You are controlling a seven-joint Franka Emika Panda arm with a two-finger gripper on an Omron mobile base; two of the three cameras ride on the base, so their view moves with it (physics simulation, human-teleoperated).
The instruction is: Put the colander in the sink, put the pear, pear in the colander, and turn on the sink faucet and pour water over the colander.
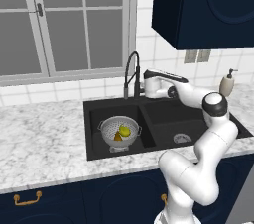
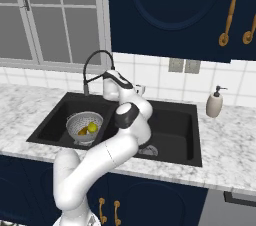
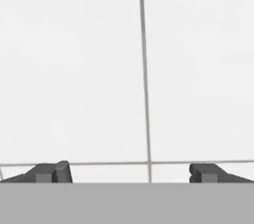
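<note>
colander [image 1: 119,132] sitting in the left basin of the sink [image 1: 163,114], both pears [image 1: 122,132] inside it, faucet [image 1: 132,73] at the back rim, gripper [image 3: 128,173] spread wide and holding nothing, facing the white tile wall [image 3: 74,84] up close

pears [image 1: 122,132] in colander [image 1: 110,128] (left basin of sink [image 1: 94,114]), faucet [image 1: 132,72] behind.

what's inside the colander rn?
The colander sits in the left basin of the sink and holds two pears: a yellow-green pear and a brownish-orange pear beside it. The colander's bottom beneath them is hidden.
</note>
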